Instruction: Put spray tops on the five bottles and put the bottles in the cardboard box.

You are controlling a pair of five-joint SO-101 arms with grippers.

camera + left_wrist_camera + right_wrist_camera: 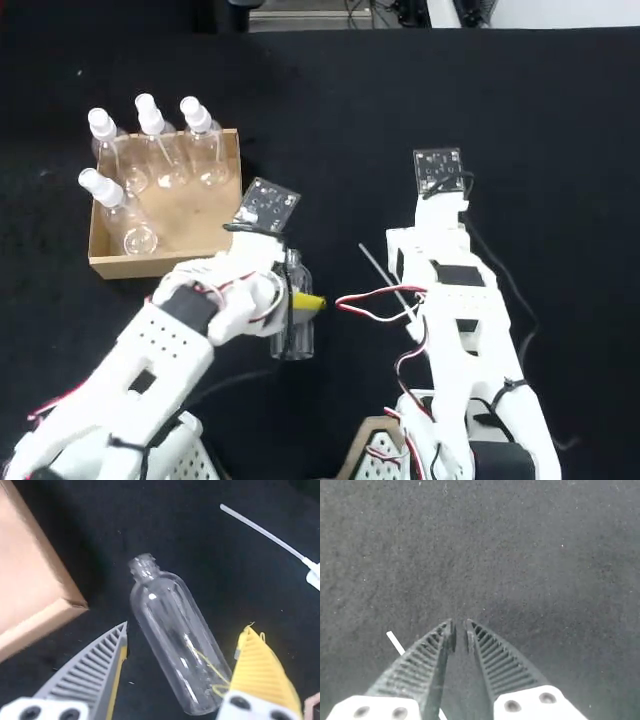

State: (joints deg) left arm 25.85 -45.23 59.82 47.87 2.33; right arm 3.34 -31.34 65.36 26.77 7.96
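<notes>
A clear bottle [293,325] [175,635] with no top lies on the black table just in front of the cardboard box [150,262] [30,590], its bare neck toward the box corner. My left gripper [291,300] [185,629] is open, one finger on each side of the bottle's body, not closed on it. A loose spray top's thin white tube [385,275] [260,527] [395,641] lies on the table beside my right arm [445,260]. My right gripper [459,630] hangs over bare table, shut on nothing. Several bottles with white spray tops [150,150] stand in the box.
The box sits at the table's left, its near right corner close to the lying bottle's neck. Red and white cables [375,298] run between the two arms. Black cloth covers the table to the right and behind.
</notes>
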